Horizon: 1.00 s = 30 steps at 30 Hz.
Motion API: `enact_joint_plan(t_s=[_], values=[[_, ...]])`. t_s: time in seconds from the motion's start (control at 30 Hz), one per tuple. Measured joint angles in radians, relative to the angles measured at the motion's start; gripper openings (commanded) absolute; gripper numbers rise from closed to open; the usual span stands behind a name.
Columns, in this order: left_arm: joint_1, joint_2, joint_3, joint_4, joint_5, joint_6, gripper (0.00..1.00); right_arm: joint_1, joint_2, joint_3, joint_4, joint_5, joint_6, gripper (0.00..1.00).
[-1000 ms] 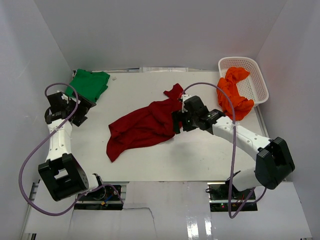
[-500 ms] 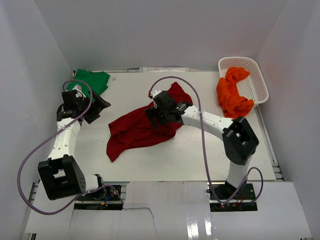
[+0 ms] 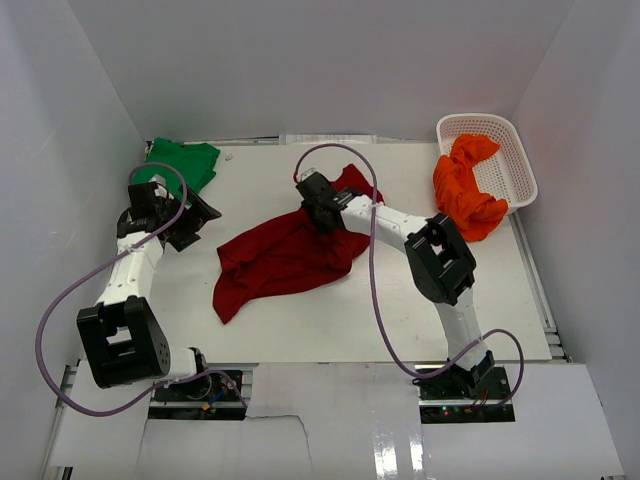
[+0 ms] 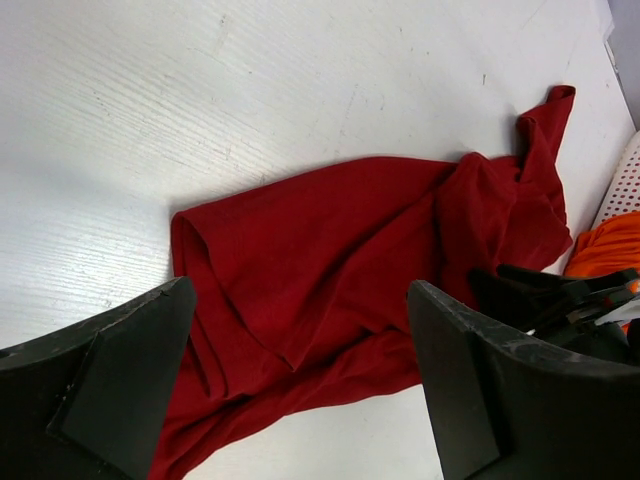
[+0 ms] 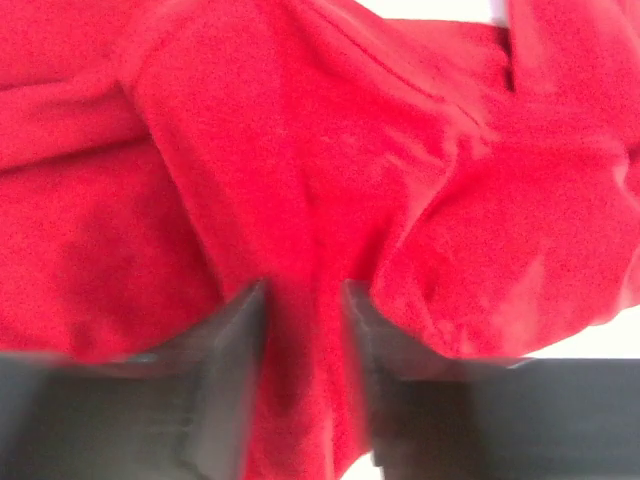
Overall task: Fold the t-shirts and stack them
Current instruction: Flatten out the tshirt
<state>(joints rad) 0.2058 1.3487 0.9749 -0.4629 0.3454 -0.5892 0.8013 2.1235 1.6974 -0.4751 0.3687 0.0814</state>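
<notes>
The dark red t-shirt [image 3: 280, 255] [image 4: 330, 250] [image 5: 300, 150] lies crumpled across the middle of the table. My right gripper [image 3: 318, 210] [image 5: 305, 290] is pressed down on its upper middle part. Its jaws stand close together with a bunched fold of red cloth between them. My left gripper [image 3: 190, 215] [image 4: 300, 290] hovers open just left of the shirt, holding nothing. The bright green t-shirt [image 3: 180, 162] lies folded at the back left corner. The orange t-shirt [image 3: 465, 190] [image 4: 610, 245] hangs over the front rim of the basket.
A white lattice basket [image 3: 510, 150] [image 4: 625, 180] stands at the back right against the wall. White walls close in the table on three sides. The right arm's purple cable [image 3: 370, 250] loops over the shirt's right part.
My right arm swung left from the red shirt's right edge to its upper middle, and its jaws narrowed onto a fold. My left arm shifted slightly toward the shirt.
</notes>
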Motion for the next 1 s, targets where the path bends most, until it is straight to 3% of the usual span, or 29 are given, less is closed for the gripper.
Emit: enact_joint_plan(t_s=[0.07,0.23,0.3,0.4,0.47,0.5,0.53,0.67,0.77,0.83,1.0], values=[[0.0,0.0,-0.001,0.001,-0.003,0.002,0.98,-0.008,-0.002,-0.013,-0.003,0.023,-0.006,0.08],[0.0,0.0,-0.005,0.006,-0.009,0.006,0.98,-0.023,-0.06,-0.087,-0.024,0.032,0.03,0.08],[0.0,0.0,-0.01,0.012,-0.01,0.006,0.98,-0.028,-0.187,-0.218,-0.024,0.021,0.071,0.08],[0.0,0.0,-0.019,0.018,-0.012,0.009,0.98,-0.037,-0.509,-0.473,-0.051,-0.005,0.16,0.09],[0.0,0.0,-0.02,0.019,-0.012,0.011,0.98,-0.043,-0.723,-0.599,-0.086,-0.033,0.24,0.22],[0.0,0.0,-0.02,0.021,-0.012,0.013,0.98,-0.049,-0.797,-0.656,-0.101,-0.053,0.282,0.39],[0.0,0.0,-0.02,0.023,-0.012,0.013,0.98,-0.05,-0.86,-0.713,-0.111,-0.07,0.323,0.93],[0.002,0.0,-0.02,0.023,-0.007,0.014,0.98,0.029,-0.863,-0.873,-0.231,-0.124,0.447,0.9],[0.002,0.002,-0.02,0.023,-0.005,0.014,0.98,0.076,-0.808,-0.843,-0.327,-0.119,0.473,0.9],[0.002,0.002,-0.02,0.023,-0.004,0.015,0.98,0.063,-0.766,-0.723,-0.369,-0.089,0.452,0.9],[0.002,0.003,-0.02,0.023,-0.003,0.018,0.98,-0.053,-0.454,-0.164,-0.328,-0.011,0.291,0.9]])
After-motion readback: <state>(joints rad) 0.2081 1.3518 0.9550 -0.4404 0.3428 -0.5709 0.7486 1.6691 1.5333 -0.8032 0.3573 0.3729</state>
